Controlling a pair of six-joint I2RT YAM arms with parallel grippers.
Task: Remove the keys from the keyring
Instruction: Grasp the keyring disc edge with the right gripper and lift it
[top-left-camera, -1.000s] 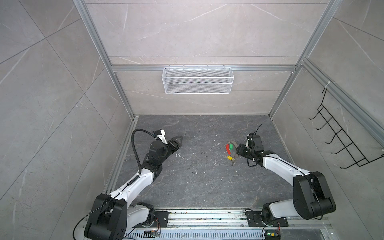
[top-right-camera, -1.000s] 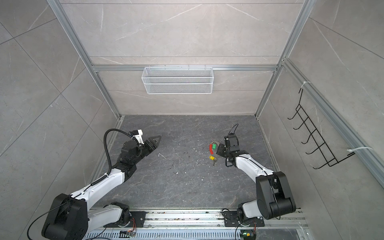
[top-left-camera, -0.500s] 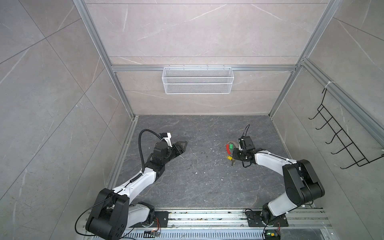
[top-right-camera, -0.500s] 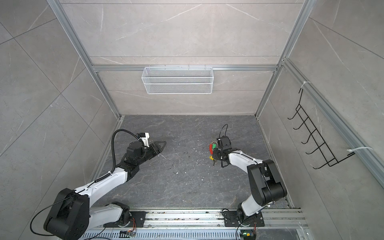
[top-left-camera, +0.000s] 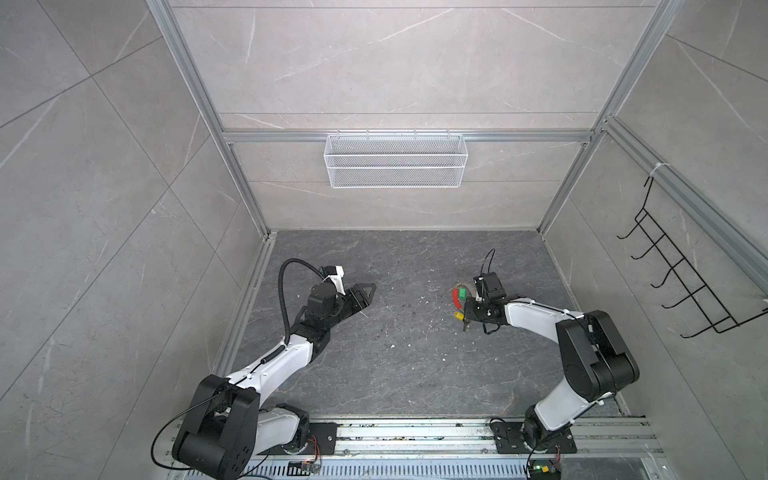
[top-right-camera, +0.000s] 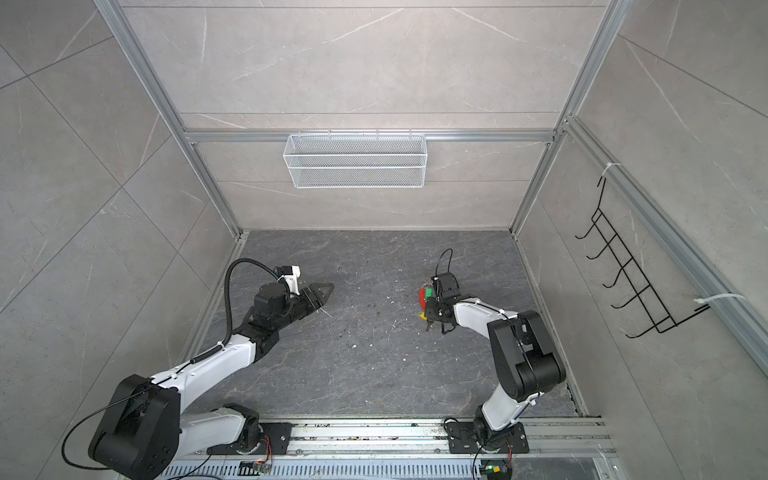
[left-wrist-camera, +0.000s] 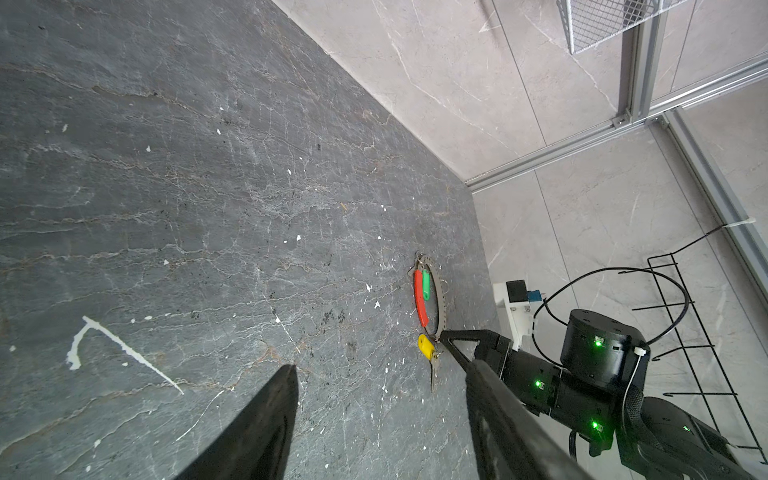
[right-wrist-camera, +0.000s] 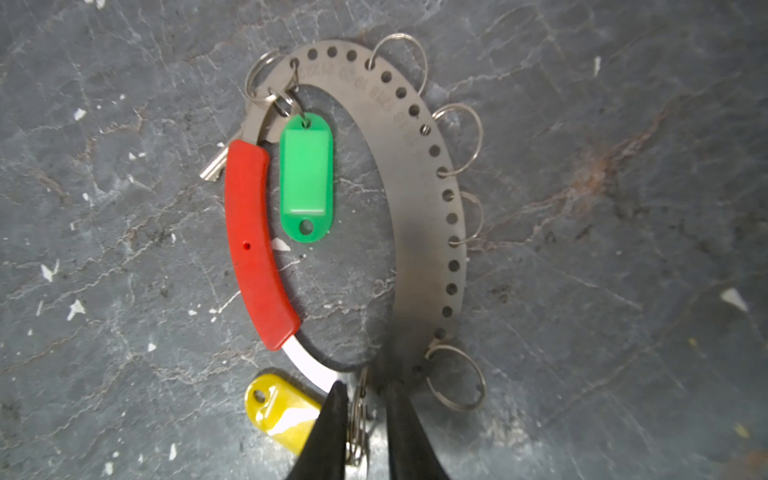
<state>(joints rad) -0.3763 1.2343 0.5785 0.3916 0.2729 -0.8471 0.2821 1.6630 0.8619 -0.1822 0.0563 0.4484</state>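
Right tool (right-wrist-camera: 363, 388) down at the keyring (right-wrist-camera: 419, 166), left tool (top-left-camera: 368, 296) idle.
Above the counter (top-left-camera: 395, 365) my left tool hangs wide open and empty, well apart from the work. The keyring lies flat on the counter's right side. My right tool's jaws are nearly together around the yellow key's (right-wrist-camera: 282, 411) split ring (right-wrist-camera: 358, 409); I cannot tell whether they grip it. The green key (right-wrist-camera: 306, 178) lies inside the loop.

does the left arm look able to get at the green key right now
Probably yes: the green key lies uncovered inside the keyring, with bare floor between it and the open left gripper. The right gripper sits at the yellow key end, not over it. It is a long stretch, though.
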